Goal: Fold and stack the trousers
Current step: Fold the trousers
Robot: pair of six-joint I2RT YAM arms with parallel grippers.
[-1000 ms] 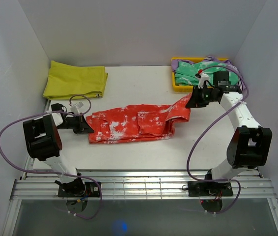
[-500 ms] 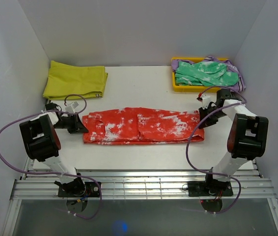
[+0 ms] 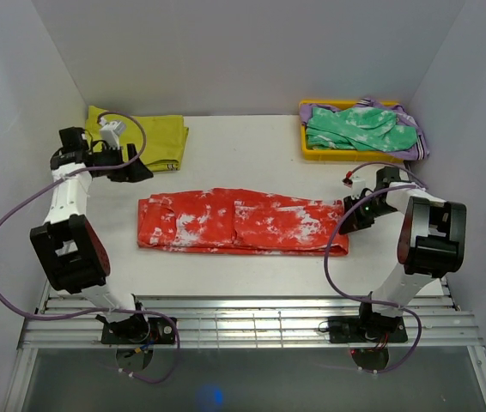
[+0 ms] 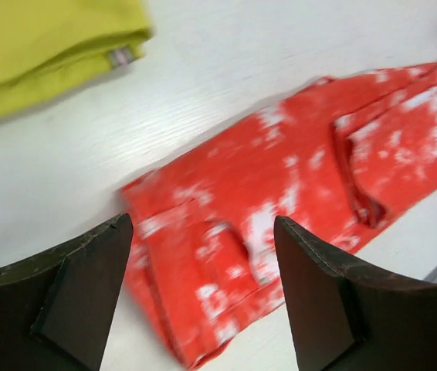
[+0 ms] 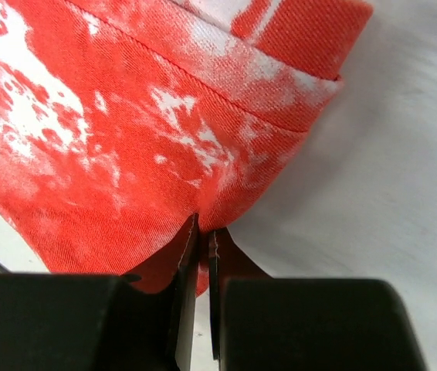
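**Upper left of the top view:** the left hand hangs above the bench, beside the yellow cloth. Its jaws are wide apart and hold nothing.

**Centre:** the trousers lie across the bench as a long flat band, seemingly doubled lengthwise.

**Right:** the right hand is closed, pinching the edge of the band's right end.

We judge the crosswise fold to be the step in hand. To do it well, we would lower the left hand onto the band's left end and take all layers there. We would then lift both ends evenly and lay end on end, with the edges matched.
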